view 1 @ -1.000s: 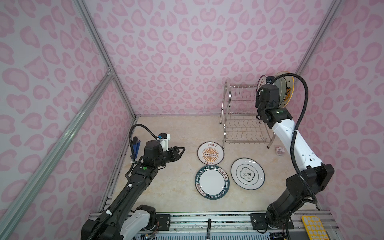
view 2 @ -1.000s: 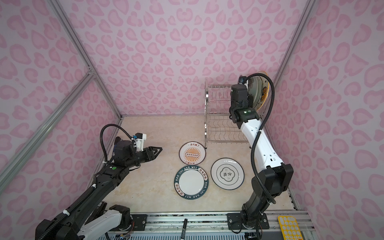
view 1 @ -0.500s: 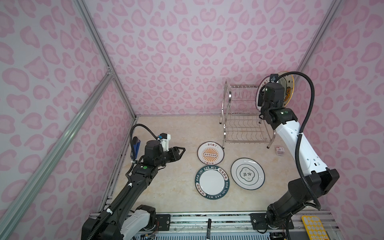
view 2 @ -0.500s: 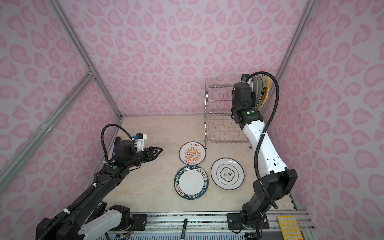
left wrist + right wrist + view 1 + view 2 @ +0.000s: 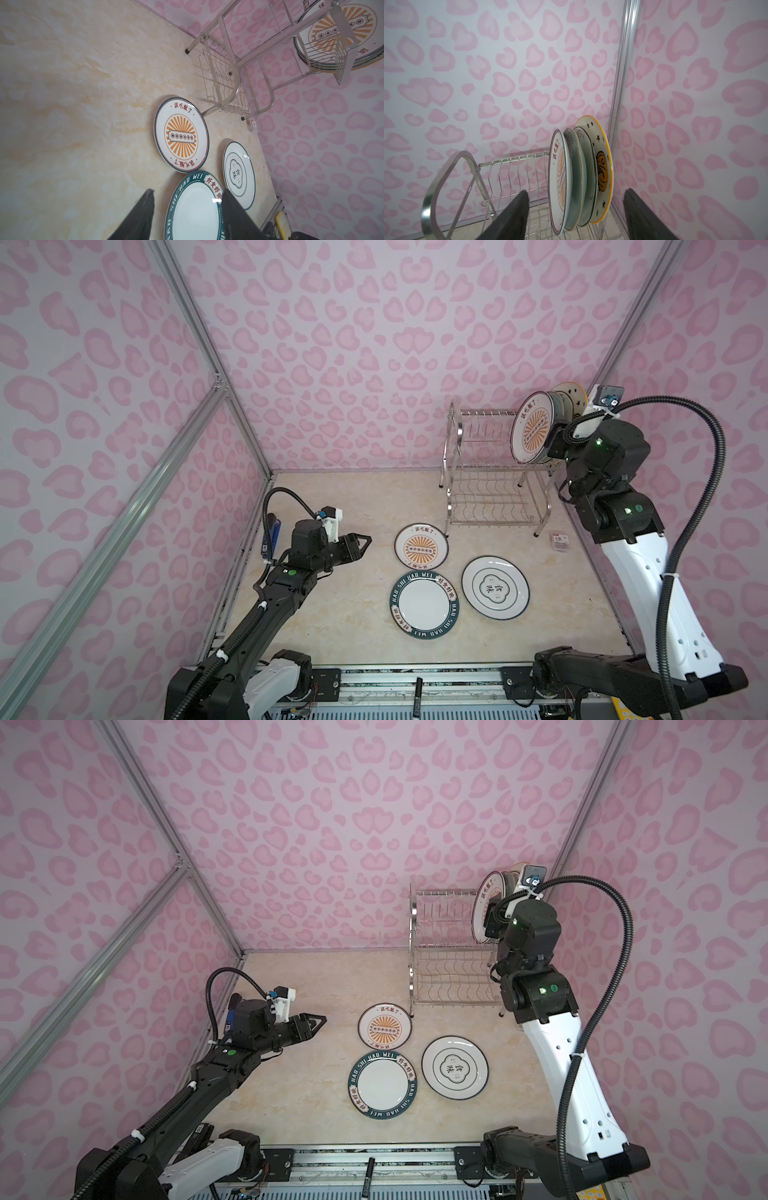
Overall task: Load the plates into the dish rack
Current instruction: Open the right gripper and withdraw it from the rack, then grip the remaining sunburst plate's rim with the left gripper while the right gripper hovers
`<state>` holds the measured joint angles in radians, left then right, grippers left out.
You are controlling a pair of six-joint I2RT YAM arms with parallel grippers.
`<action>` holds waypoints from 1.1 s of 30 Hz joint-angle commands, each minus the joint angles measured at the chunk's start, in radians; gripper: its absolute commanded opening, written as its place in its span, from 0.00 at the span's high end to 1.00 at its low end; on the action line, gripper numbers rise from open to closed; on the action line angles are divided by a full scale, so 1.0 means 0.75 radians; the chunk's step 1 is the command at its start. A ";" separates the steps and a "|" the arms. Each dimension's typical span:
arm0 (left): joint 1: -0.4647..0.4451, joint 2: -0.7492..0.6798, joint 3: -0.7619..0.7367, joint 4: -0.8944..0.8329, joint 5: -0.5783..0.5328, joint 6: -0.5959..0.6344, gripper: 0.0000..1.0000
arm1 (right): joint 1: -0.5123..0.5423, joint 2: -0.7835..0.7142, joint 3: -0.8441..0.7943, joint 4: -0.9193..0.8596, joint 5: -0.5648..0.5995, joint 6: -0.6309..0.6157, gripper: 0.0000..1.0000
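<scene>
**Four plates racked, three flat on the worktop, both hands empty**

- Nearest the camera, well in front of the dish rack (image 5: 490, 489): the dark-teal lettered-rim plate (image 5: 424, 605) lies flat on the worktop (image 5: 332, 497).
- The white plate with centre emblem (image 5: 495, 588) is just beside it, flat, in front of the rack towards the right arm's side. I can't tell if the two rims touch.
- An orange sunburst plate (image 5: 421, 550) lies flat close to the rack's front corner foot on the left arm's side. Its rim is near that foot.
- Left hand (image 5: 363, 542): jaws about half open with nothing between them. It sits well to the left of the rack's front and apart from all three flat plates. The left wrist view looks past its fingers (image 5: 143, 209) at the teal plate.
- A small red-and-white tag (image 5: 561, 541) lies on the worktop by the rack's front foot on the right arm's side.
- Rack upper tier, at the end nearest the right arm, has four plates standing on edge close together:
  - The second sunburst plate (image 5: 558, 182) faces the free slots.
  - Two paler plates (image 5: 579, 166) come next, with their patterns mostly hidden.
  - The star plate with orange rim (image 5: 602, 158) is outermost.
- Right hand (image 5: 577, 191): jaws wide open and gripping nothing. It is level with the upper tier, just in front of the standing plates. Its fingers (image 5: 512, 212) sit either side of the stack in the right wrist view and do not touch it.
</scene>
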<state>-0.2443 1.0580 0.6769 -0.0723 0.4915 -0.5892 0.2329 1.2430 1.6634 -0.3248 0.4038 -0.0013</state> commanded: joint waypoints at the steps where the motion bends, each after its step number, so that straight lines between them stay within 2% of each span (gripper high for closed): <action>1: 0.001 0.011 0.001 0.061 0.002 -0.010 0.46 | 0.001 -0.111 -0.159 0.041 -0.121 0.081 0.29; 6: 0.000 0.049 -0.030 0.099 -0.025 -0.036 0.46 | 0.000 -0.350 -0.539 0.132 -0.231 0.239 0.29; 8: 0.000 0.080 -0.028 0.088 -0.064 -0.045 0.46 | 0.000 -0.429 -0.714 0.211 -0.328 0.318 0.29; 11: -0.003 0.131 -0.033 0.103 -0.081 -0.054 0.46 | 0.011 -0.493 -0.935 0.305 -0.456 0.424 0.29; 14: -0.009 0.182 -0.042 0.140 -0.077 -0.075 0.46 | 0.047 -0.525 -1.110 0.367 -0.505 0.493 0.29; 22: -0.061 0.381 -0.044 0.233 -0.130 -0.137 0.47 | 0.151 -0.511 -1.375 0.425 -0.526 0.626 0.28; 33: -0.194 0.729 0.042 0.376 -0.156 -0.272 0.47 | 0.157 -0.550 -1.536 0.396 -0.563 0.719 0.26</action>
<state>-0.3790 1.5734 0.6907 0.1352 0.3904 -0.7647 0.3489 0.8337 0.5262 -0.0441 -0.0040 0.5148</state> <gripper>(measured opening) 0.526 0.738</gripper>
